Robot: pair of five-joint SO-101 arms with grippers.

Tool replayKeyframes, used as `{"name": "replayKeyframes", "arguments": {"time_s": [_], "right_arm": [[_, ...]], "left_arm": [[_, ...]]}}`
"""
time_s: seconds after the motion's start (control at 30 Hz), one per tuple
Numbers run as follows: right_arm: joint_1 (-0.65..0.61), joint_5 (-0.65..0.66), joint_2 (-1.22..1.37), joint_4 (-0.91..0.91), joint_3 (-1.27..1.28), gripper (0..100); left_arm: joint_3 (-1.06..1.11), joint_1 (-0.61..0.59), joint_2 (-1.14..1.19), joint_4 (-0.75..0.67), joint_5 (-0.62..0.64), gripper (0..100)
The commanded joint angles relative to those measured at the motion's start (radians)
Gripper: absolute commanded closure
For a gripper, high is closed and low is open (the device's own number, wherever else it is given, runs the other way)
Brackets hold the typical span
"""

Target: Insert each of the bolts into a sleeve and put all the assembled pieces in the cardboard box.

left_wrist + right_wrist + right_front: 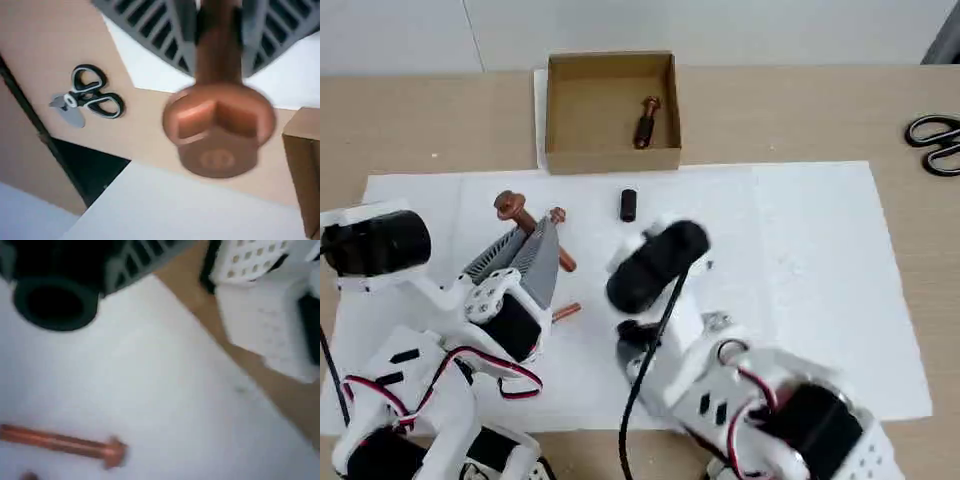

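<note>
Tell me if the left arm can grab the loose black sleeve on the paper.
Probably not: the left end effector is shut on a bolt, leaving no free grip, though the sleeve itself lies in the open.

assembly [646, 122] in cardboard box [610, 158], loose sleeve [628, 204] before it

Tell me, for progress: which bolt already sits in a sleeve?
The bolt in the cardboard box, black sleeve on its shank; the others are bare.

You have one assembled piece [646, 122] boxed.
It lies, copper bolt in black sleeve, in the open cardboard box [610, 158]; loose sleeve [628, 204] just in front; left gripper [218, 60] clamps held bolt [219, 127], right gripper [60, 270] a second sleeve [55, 301]; two more bolts [566, 260] [566, 312] lie beside.
</note>
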Motion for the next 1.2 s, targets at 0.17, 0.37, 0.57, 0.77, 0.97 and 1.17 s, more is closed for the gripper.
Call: {"name": "replayKeyframes", "arguments": {"time_s": [0.17,0.37,0.57,0.77,0.97,1.17], "right_arm": [[-0.035,0.032,-0.044,-0.068,-0.028,99.5],[-0.031,0.034,-0.044,-0.136,0.064,99.5],[-0.001,0.092,-0.044,-0.246,0.147,99.5],[0.07,0.147,-0.044,-0.274,0.155,99.5],[0.136,0.198,-0.045,-0.278,0.153,99.5],[0.131,0.198,-0.045,-0.278,0.121,99.5]], "left_arm": [[0.001,0.011,-0.009,-0.038,0.009,100],[-0.001,0.12,-0.011,-0.025,0.009,100],[-0.013,0.178,-0.011,0.015,-0.029,100],[-0.047,0.192,-0.011,0.068,-0.035,100],[-0.041,0.192,-0.011,0.068,-0.063,100],[-0.036,0.192,-0.003,0.061,-0.063,100]]}}
